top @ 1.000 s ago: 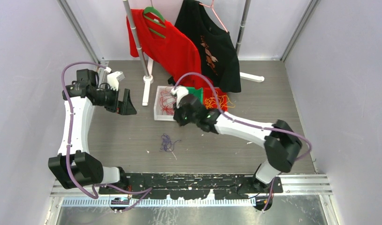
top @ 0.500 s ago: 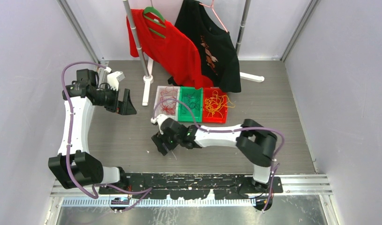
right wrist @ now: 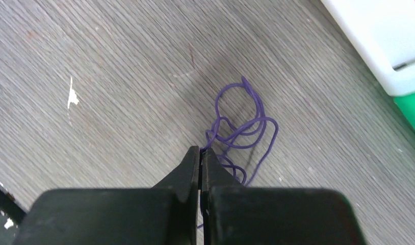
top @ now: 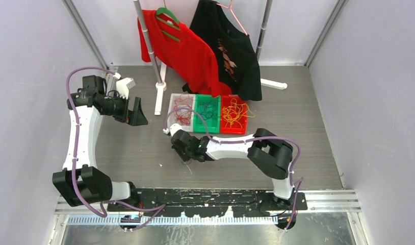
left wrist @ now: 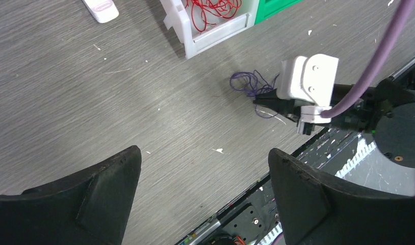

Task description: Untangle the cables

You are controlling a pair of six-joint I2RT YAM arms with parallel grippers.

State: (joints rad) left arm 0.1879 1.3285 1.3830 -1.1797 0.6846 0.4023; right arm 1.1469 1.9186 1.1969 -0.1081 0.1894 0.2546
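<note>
A small tangle of purple cables (right wrist: 241, 125) lies on the grey table in front of the trays; it also shows in the left wrist view (left wrist: 249, 81). My right gripper (right wrist: 201, 151) is low over it, shut on a purple strand at its near edge; from above (top: 181, 152) it covers the tangle. My left gripper (top: 138, 115) hangs open and empty at the left, high above the table (left wrist: 203, 153). Red cables (top: 181, 109) lie in a white tray, dark ones (top: 209, 109) in a green tray, yellow-orange ones (top: 232, 112) in a red tray.
A clothes rack stands at the back with a red shirt (top: 182, 48) and a black shirt (top: 231, 48). Its white foot (top: 159, 94) rests left of the trays, another (top: 273, 83) at the right. Grey walls close in both sides.
My right arm swung from over the trays down and left to the purple tangle on the table, and its jaws are now shut on a strand. The left arm has not moved.
</note>
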